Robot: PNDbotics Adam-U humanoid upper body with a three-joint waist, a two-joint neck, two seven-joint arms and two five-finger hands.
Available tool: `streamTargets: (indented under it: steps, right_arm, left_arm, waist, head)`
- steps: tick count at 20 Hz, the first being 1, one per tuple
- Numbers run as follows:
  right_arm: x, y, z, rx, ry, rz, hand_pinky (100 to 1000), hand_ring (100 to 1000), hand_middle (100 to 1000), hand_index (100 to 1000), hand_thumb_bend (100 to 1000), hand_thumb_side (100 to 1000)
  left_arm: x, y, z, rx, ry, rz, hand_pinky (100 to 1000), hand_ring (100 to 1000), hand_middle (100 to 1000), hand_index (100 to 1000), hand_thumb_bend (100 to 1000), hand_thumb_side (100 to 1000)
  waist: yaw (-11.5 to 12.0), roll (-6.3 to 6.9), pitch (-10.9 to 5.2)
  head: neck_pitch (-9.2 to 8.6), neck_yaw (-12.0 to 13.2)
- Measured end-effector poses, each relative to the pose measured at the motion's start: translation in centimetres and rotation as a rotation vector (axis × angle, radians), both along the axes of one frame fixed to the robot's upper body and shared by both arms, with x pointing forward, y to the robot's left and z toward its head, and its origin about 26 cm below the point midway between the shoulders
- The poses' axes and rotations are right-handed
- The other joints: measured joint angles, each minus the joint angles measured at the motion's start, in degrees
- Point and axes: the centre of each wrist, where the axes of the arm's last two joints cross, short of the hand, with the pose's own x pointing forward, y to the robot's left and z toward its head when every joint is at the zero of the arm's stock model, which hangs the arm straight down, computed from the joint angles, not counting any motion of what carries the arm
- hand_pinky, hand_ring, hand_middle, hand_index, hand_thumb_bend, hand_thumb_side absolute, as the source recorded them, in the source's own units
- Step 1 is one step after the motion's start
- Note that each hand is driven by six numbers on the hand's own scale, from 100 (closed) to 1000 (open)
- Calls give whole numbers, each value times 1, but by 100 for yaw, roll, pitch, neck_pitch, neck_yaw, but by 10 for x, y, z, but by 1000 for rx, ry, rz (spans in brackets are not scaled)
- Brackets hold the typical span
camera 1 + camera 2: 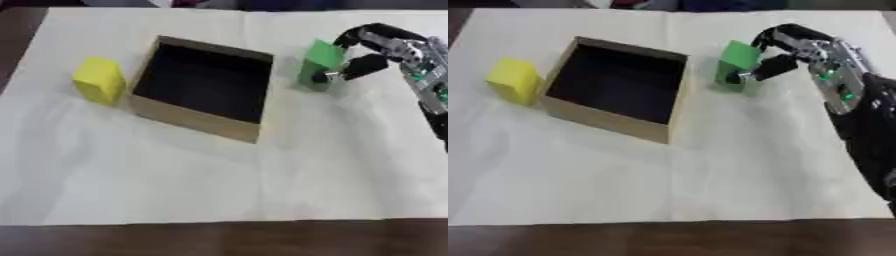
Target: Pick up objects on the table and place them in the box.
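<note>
A green block (318, 62) stands on the white cloth just right of the cardboard box (192, 120). My right hand (798, 47) comes in from the right, fingers curled around the block's far right side and thumb against its front side, pinching it. The block still looks to be resting on the cloth. A yellow block (99, 79) stands left of the box, close to its left wall. The box is open at the top and its dark inside looks empty. My left hand shows in neither view.
A white cloth (219, 180) covers the table, with dark wood (219, 240) showing along the near edge and the far left corner. A broad stretch of bare cloth lies in front of the box.
</note>
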Motion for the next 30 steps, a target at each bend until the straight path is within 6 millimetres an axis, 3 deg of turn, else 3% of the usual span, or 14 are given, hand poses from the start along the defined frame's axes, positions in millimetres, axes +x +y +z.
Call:
streamTargets:
  steps: [5,11,13,16,22,27,30]
  right_arm:
    - [-2,5,-1,-6,-19,27,910,859,664,708,701,482]
    - [-4,8,0,20,-12,45,890,825,607,649,587,475]
    - [-7,10,3,43,-13,60,881,808,581,619,509,491]
    - [-13,14,15,79,-40,82,866,784,543,572,462,508]
    - [-31,24,43,135,-152,111,855,758,504,525,373,457]
    - [-54,39,72,203,-249,195,855,756,504,528,384,469]
    - [-70,57,87,202,-273,287,858,758,508,532,400,489]
  left_arm:
    - [0,-1,-1,-7,2,-4,776,808,730,755,231,1000]
    - [0,-2,0,-9,-1,-4,777,809,725,753,227,1000]
    - [0,-2,0,-10,-1,-2,776,806,723,753,227,1000]
    - [0,-2,0,-11,-1,0,775,805,721,752,231,1000]
    - [0,-2,0,-12,-1,0,774,803,718,752,228,1000]
    - [0,-2,0,-11,0,0,773,801,716,751,228,1000]
    - [1,-3,1,-11,-4,-3,773,800,715,751,229,1000]
  waist:
    - [0,-13,6]
    - [5,-35,6]
    - [1,-35,6]
    - [-10,-39,-1]
    - [-44,-43,-45]
    - [-69,-60,-54]
    - [-58,-78,-54]
  head:
    - [0,24]
    - [0,55]
    - [0,69]
    - [0,91]
    - [0,107]
    - [2,106]
    - [4,105]
